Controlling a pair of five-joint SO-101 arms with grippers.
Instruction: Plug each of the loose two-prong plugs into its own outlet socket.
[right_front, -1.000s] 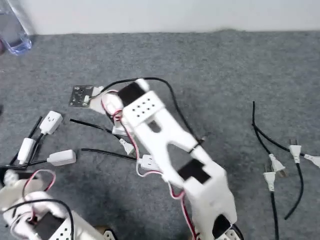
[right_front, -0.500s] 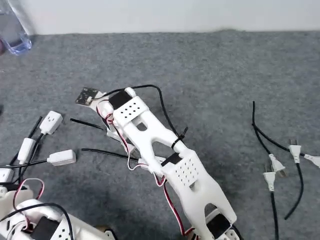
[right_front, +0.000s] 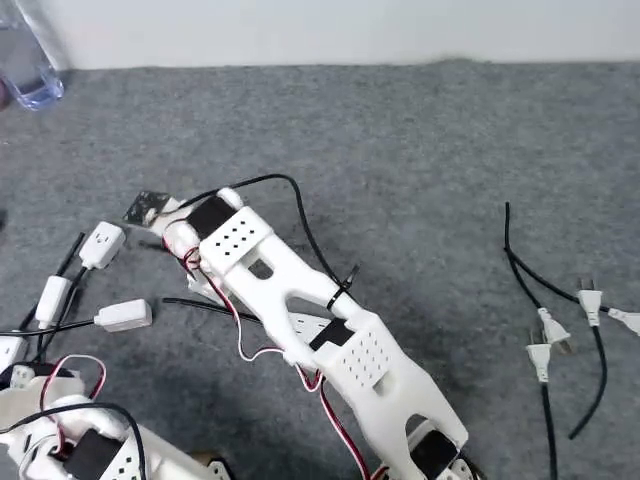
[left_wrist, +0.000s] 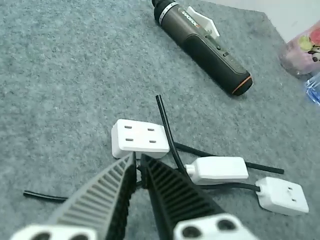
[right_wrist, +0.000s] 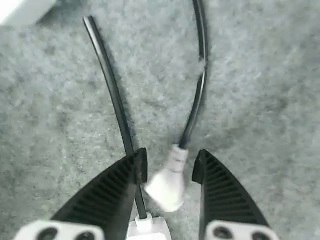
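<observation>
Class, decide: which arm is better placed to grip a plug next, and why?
Right. The right hand is open around a white plug; the left hand is shut, near a socket.

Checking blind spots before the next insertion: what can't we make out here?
- Right wrist view: plug between the right gripper's open jaws is blurred; prongs unreadable.
- High view: right arm lies over that gripper and plug.
- High view: white block cut by the left edge, far plug by the right edge.
</observation>
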